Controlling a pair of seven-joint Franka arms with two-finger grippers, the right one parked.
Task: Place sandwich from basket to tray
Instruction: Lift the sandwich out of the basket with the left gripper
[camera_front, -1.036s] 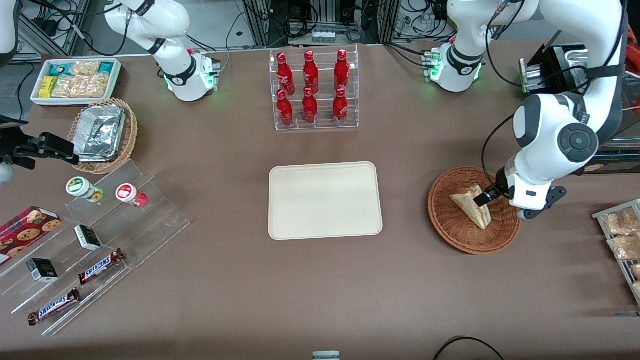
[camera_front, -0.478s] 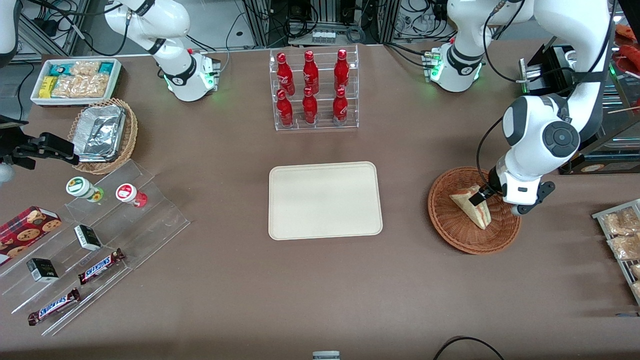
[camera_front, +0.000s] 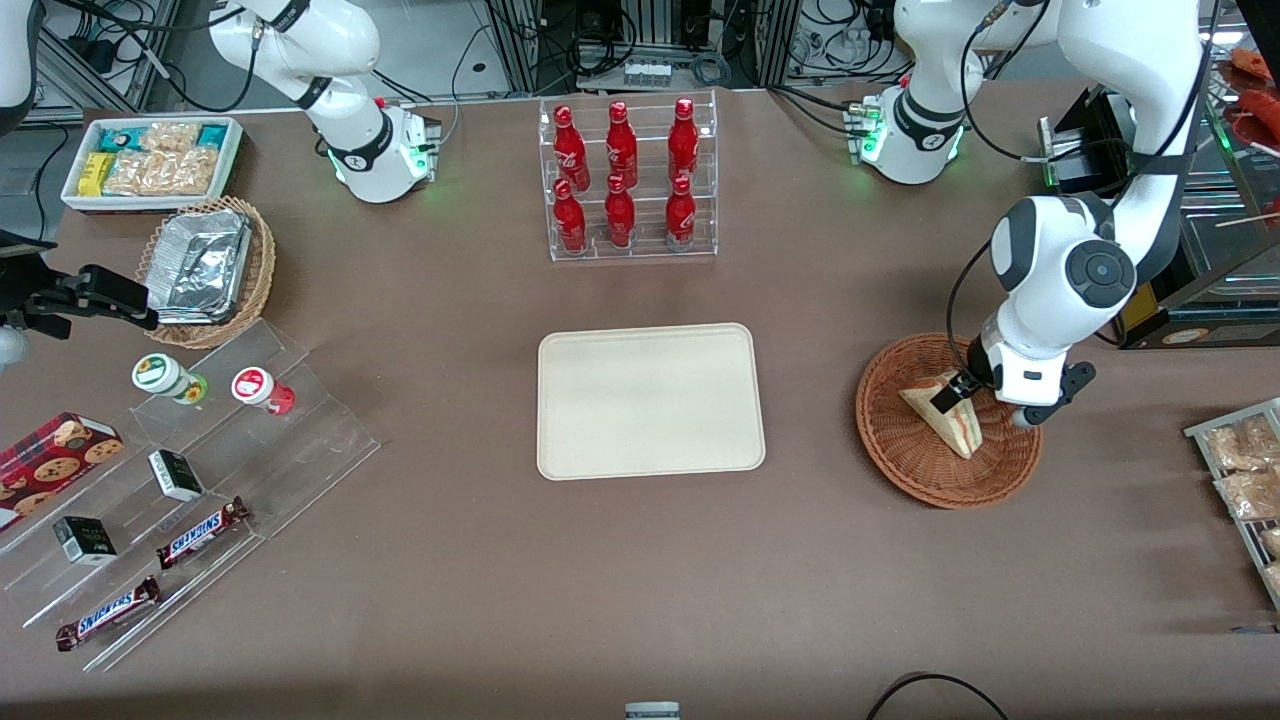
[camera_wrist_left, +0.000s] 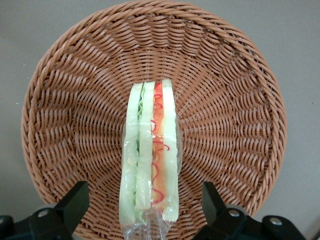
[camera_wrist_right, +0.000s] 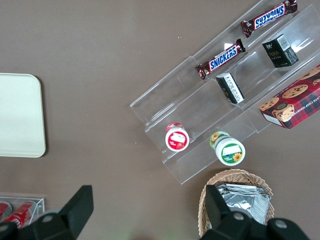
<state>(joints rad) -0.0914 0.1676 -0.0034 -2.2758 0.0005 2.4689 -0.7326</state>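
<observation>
- Your left arm's gripper (camera_front: 952, 393) hangs low over the round reddish-brown woven wicker basket (camera_front: 905, 450), which sits toward the working arm's end of the table, well apart from the flat cream-beige rectangular tray (camera_front: 650, 400) at the table's middle.
- The small triangular sandwich wedge of pale bread with pink-red and green filling (camera_wrist_left: 150, 155) stands on edge in the basket's bowl, wrapped in clear film, its cut edge facing up at the wrist camera.
- The jaws are spread wide: one black fingertip (camera_wrist_left: 74, 200) shows on each flank of the wedge, both clear of the bread, so nothing is gripped yet.
- The step in hand looks like the final descent before the grasp. The wedge sits roughly midway between the fingers, so keep that centring as you lower.
- Go down far enough for the pads to meet the flat bread faces rather than only the top edge, but stop short of the wicker.
- Squeeze gently; the bread is likely soft and the film slippery, so a hard clamp may crush it and a shallow one may let it slide out.
- Lift straight up past the basket's rim before you travel toward the tray, which lies bare and ready.
</observation>
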